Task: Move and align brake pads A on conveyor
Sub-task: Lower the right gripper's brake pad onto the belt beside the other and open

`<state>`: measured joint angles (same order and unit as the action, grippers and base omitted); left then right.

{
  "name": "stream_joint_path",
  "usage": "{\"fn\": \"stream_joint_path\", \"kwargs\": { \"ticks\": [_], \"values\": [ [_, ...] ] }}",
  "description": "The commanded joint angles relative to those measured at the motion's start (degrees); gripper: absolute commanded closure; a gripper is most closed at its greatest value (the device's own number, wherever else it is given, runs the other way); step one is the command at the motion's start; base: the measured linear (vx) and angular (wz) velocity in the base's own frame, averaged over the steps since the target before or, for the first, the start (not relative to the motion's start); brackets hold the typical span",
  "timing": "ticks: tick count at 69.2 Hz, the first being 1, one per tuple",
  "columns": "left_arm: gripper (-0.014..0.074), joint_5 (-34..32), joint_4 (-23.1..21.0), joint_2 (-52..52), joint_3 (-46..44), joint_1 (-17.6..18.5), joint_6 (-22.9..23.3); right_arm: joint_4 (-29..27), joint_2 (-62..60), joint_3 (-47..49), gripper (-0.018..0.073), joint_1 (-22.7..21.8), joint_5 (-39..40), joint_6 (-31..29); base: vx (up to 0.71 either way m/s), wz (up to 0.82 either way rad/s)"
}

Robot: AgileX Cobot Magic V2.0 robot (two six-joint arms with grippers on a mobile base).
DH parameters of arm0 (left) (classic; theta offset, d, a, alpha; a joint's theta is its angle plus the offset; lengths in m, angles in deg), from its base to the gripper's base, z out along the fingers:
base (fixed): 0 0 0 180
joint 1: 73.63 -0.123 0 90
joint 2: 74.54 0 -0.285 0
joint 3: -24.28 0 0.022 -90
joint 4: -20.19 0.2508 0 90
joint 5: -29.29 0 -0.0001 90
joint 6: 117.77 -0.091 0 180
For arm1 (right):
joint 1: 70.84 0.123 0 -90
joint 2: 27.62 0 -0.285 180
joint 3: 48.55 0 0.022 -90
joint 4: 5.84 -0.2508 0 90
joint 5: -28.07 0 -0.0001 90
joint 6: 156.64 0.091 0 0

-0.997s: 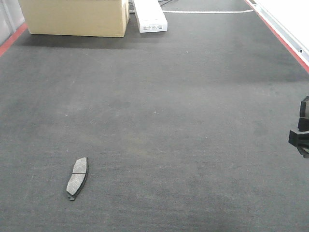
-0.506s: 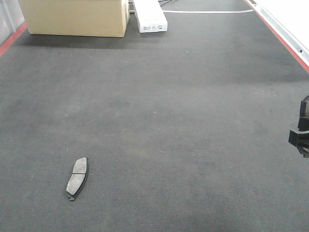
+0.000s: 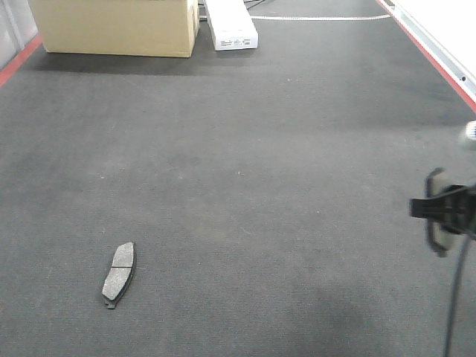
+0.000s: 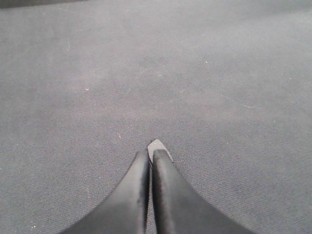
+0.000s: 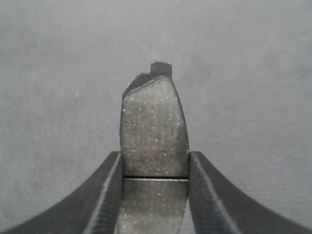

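A grey brake pad [image 3: 119,274] with a groove across its middle lies flat on the dark conveyor [image 3: 245,149], near left. My right gripper [image 3: 440,211] hangs at the right edge above the belt, shut on a second brake pad [image 3: 437,239]. In the right wrist view that pad [image 5: 153,124] stands between the fingers, groove level with the fingertips of my right gripper [image 5: 155,158]. My left gripper [image 4: 150,155] is shut, high over the belt. A grey pad tip [image 4: 157,145] shows just beyond its fingertips; the rest is hidden behind the fingers.
A cardboard box [image 3: 115,26] and a white box [image 3: 230,26] stand at the belt's far end. Red edge strips run along the left [image 3: 18,59] and right [image 3: 435,63] sides.
My right gripper has moved left into the front view, carrying its brake pad. The pad on the belt has not moved.
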<state>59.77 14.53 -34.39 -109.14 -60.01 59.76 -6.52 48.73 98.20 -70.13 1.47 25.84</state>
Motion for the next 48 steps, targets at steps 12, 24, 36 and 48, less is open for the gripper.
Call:
{"fn": "stream_joint_path", "kwargs": {
  "ticks": [12, 24, 36, 48],
  "values": [
    [0.0603, -3.59, -0.21, 0.00, -1.49, 0.30, 0.03, -5.88, 11.26, 5.46, 0.0437, 8.48, 2.10, -5.75, 0.00, 0.00],
    [0.0603, -3.59, -0.21, 0.00, -1.49, 0.30, 0.03, -5.66, 19.84, 9.98, 0.0437, 15.38, 0.99, 0.49, 0.00, 0.00],
    [0.0603, -3.65, -0.21, 0.00, -1.49, 0.30, 0.03, -5.62, 26.93, 15.06, 0.0435, 16.58, -1.37, 2.19, 0.00, 0.00],
    [0.0603, -3.65, -0.21, 0.00, -1.49, 0.30, 0.03, -5.62, 31.33, 18.28, 0.0429, 16.58, -4.25, 3.68, 0.00, 0.00]
  ]
}}
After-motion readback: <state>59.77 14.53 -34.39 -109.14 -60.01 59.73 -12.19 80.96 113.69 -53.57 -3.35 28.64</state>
